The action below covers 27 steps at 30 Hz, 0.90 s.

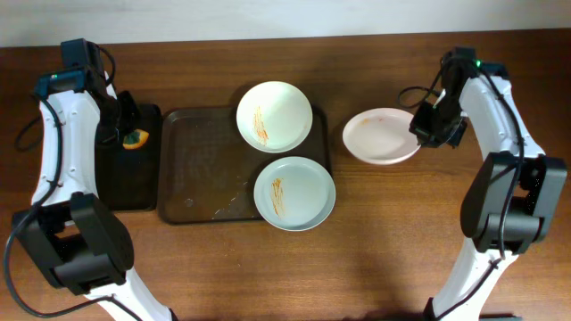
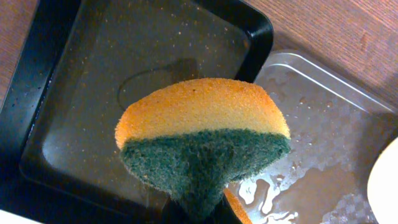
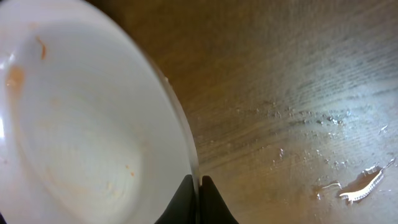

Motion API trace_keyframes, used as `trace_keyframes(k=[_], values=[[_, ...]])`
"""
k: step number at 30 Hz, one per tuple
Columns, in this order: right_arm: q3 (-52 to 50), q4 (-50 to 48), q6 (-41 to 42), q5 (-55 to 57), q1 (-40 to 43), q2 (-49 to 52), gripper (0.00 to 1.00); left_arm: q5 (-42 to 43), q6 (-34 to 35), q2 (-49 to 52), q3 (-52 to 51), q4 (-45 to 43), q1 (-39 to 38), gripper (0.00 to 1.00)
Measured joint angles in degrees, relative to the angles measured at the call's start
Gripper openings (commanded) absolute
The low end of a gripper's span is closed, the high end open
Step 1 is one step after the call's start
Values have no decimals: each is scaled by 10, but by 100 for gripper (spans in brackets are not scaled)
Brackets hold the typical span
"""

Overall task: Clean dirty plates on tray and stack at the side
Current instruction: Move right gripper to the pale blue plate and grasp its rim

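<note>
The dark brown tray (image 1: 192, 169) lies left of centre, its floor wet. Two plates rest on its right side: a white plate (image 1: 274, 116) at the back and a pale blue-green plate (image 1: 294, 193) in front, both streaked with orange sauce. A third white plate (image 1: 379, 135) is held above the wood right of the tray. My right gripper (image 1: 420, 130) is shut on its right rim, and the right wrist view shows the black fingertips (image 3: 186, 196) pinching the plate (image 3: 81, 124). My left gripper (image 1: 134, 138) hovers over the black tray, shut on an orange and green sponge (image 2: 202, 137).
The narrow black tray (image 1: 129, 183) stands just left of the brown one, and its floor (image 2: 68, 93) is damp. Water drops (image 3: 360, 186) lie on the wood beside the right-hand plate. Both arm bases occupy the front corners of the table.
</note>
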<state>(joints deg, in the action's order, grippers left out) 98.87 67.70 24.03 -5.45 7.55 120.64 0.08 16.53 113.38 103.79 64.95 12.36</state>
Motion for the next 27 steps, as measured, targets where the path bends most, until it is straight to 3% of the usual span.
trace_keyframes(k=[4,5,6,10,15,18,24,27], values=[[-77,-66,0,-2,-5,-1,4,2,0,0,0,3,0,1],[-87,-70,0,-2,-5,-1,10,2,0,0,0,3,0,1],[-97,-64,8,-2,-5,-1,26,2,0,0,0,5,0,1],[-80,5,10,2,-3,-4,58,2,0,0,0,6,0,1],[1,62,-26,-47,-41,-72,58,2,0,0,0,6,0,1],[0,71,-18,-78,-133,-93,58,2,0,0,0,16,0,1],[-104,-5,0,-79,-256,-92,57,2,-24,0,0,31,0,1],[-177,-61,3,-75,-283,-89,45,2,-35,0,0,30,-7,1]])
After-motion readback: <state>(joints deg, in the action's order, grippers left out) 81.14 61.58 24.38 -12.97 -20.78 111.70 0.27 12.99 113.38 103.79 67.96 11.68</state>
